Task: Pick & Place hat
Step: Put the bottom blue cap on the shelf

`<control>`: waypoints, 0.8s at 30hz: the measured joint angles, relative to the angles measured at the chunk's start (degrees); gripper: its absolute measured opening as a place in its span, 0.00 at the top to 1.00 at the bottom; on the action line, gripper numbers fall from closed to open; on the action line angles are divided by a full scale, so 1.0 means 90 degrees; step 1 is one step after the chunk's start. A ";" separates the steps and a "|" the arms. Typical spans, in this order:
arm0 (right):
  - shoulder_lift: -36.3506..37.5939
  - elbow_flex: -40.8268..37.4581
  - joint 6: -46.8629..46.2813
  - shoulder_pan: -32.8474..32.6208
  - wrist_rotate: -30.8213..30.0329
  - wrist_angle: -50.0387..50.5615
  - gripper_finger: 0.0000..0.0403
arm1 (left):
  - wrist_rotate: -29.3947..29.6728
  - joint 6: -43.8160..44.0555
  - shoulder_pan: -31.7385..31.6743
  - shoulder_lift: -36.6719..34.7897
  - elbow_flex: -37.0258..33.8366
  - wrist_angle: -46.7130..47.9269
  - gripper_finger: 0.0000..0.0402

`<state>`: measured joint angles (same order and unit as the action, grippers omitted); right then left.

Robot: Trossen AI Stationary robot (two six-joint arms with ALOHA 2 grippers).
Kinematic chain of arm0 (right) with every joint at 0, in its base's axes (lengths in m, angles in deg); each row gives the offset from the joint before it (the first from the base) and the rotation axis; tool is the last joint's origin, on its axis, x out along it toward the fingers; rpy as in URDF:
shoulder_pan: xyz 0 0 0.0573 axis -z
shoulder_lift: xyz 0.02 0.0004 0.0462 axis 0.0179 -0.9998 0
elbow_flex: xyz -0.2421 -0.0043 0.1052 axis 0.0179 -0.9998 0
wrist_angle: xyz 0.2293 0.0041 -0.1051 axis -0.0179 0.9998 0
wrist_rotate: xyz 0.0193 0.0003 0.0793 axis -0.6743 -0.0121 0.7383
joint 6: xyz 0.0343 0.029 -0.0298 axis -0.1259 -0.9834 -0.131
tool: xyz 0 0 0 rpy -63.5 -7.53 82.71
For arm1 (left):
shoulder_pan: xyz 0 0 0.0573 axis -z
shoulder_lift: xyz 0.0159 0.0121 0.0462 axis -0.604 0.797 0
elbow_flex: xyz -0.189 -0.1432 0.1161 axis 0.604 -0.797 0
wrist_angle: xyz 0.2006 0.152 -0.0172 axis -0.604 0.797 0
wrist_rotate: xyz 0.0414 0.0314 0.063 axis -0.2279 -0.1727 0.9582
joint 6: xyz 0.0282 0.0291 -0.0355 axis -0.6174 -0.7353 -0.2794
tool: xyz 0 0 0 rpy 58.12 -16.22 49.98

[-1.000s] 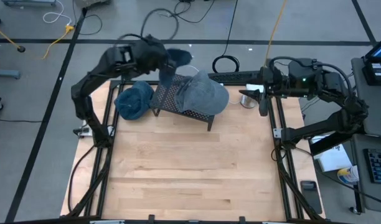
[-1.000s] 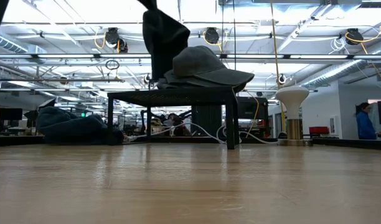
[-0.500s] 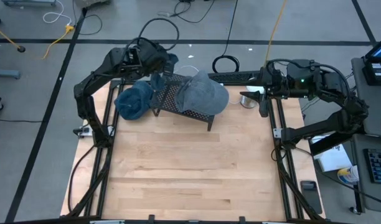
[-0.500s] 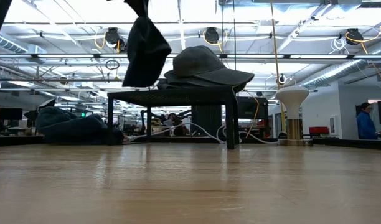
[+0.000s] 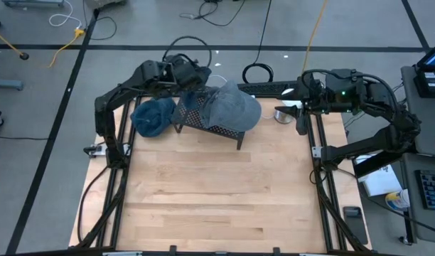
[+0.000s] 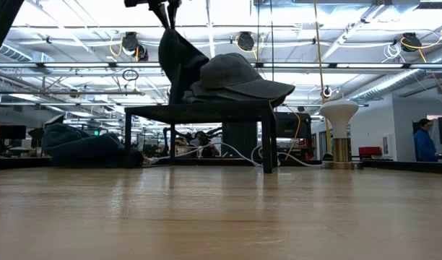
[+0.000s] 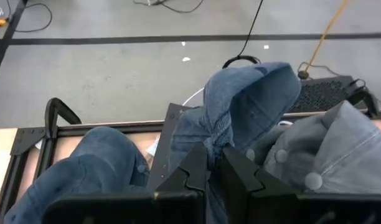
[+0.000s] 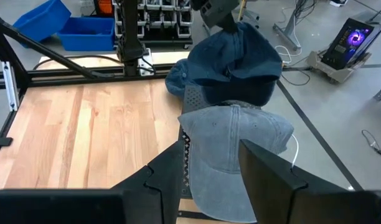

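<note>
Blue hat (image 5: 192, 96) (in left gripper (image 5: 183, 77)) now nearer the rack (image 5: 217, 121).

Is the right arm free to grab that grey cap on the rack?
Probably yes. The right gripper waits empty beside the rack, and the grey cap faces it uncovered; the left gripper holds its blue hat on the far side.

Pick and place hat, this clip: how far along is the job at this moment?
Done: a grey cap already sits on the black mesh stand. In hand: the left gripper, jaws shut, holds a blue denim hat hanging over the stand's far end beside the grey cap. Left: lowering and releasing it, and a third blue hat lies on the table beside the stand. The right gripper waits at the table's right edge.
</note>
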<state>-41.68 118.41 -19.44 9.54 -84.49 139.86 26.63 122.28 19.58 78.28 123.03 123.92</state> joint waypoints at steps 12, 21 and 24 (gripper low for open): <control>0.0000 0.0000 0.0002 0.0000 0.0000 0.0334 0.65 | 0.0210 0.0000 -0.0079 -0.0273 0.0002 0.0046 0.96; 0.0000 0.0000 -0.0172 0.0000 0.0000 0.0593 0.65 | 0.0102 -0.0085 -0.0085 0.0086 0.0000 0.0042 0.96; 0.0000 0.0000 -0.0172 0.0000 0.0000 0.0690 0.65 | -0.0062 -0.0059 -0.0084 0.0280 0.0000 0.0037 0.96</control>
<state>-41.68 118.41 -20.99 9.54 -84.49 146.06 26.07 121.75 18.83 80.80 123.03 124.25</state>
